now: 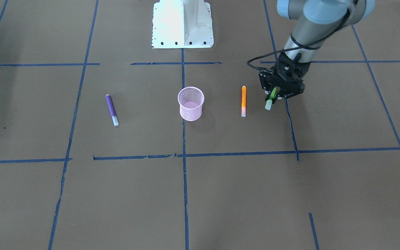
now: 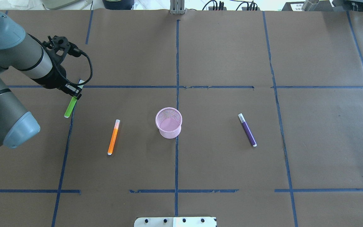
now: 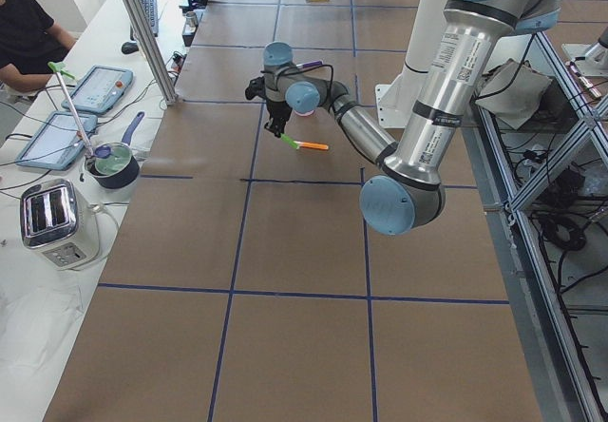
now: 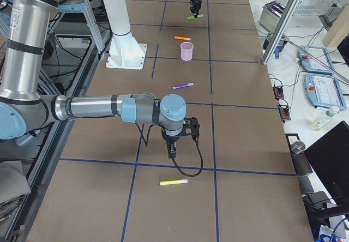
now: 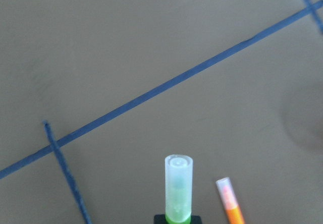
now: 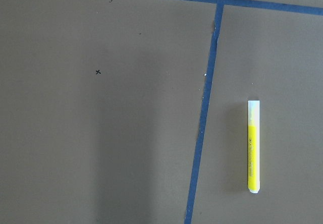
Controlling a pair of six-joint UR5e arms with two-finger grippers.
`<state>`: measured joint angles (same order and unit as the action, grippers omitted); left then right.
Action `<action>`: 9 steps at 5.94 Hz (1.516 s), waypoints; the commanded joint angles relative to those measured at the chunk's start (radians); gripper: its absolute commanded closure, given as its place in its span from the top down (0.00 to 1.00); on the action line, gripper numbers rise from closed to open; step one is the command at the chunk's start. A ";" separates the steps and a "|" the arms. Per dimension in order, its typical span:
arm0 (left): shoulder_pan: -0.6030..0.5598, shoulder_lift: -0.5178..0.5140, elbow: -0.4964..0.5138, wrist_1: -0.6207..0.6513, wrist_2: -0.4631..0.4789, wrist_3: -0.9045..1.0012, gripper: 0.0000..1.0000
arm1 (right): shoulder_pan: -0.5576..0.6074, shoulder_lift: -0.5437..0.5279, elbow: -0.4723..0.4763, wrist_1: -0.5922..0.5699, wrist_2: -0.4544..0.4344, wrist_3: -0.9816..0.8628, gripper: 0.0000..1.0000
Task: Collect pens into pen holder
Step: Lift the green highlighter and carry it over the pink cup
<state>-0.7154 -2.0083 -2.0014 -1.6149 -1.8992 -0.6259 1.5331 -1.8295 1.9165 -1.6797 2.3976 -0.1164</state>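
**While one pen hangs in the tool, three lie waiting**

As the left tool (image 1: 273,95) grips the green pen (image 1: 271,99) across its barrel, fingers closed on it and the pale cap pointing up at a tilt, we judge the first collection to be under way. The pen looks to us clear of the worktop (image 1: 221,194), though the gap is hard to read.

The pink pen holder (image 1: 190,111) stands upright in the middle of the worktop, and the overhead view shows nothing inside it. The orange pen (image 1: 243,100) lies flat between the holder and the held pen. The purple pen (image 1: 111,110) lies on the holder's far side, well apart from it. The yellow pen (image 6: 254,146) rests far off at the robot's right end, near the right tool (image 4: 171,153). We cannot tell whether that tool is open or closed.

We take the step in hand to be the carry. The next move calls for bringing the green pen across, above the orange one, to a spot over the holder's mouth. It then needs turning nearer upright before release, since a tilted pen could catch the mesh rim or tip the light cup.
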 commanded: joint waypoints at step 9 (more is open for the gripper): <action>0.386 -0.124 0.204 -0.497 0.667 -0.222 1.00 | -0.011 0.003 -0.007 0.000 -0.002 0.004 1.00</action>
<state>-0.3324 -2.1340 -1.8015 -2.1107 -1.2313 -0.8540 1.5225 -1.8280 1.9107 -1.6797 2.3972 -0.1123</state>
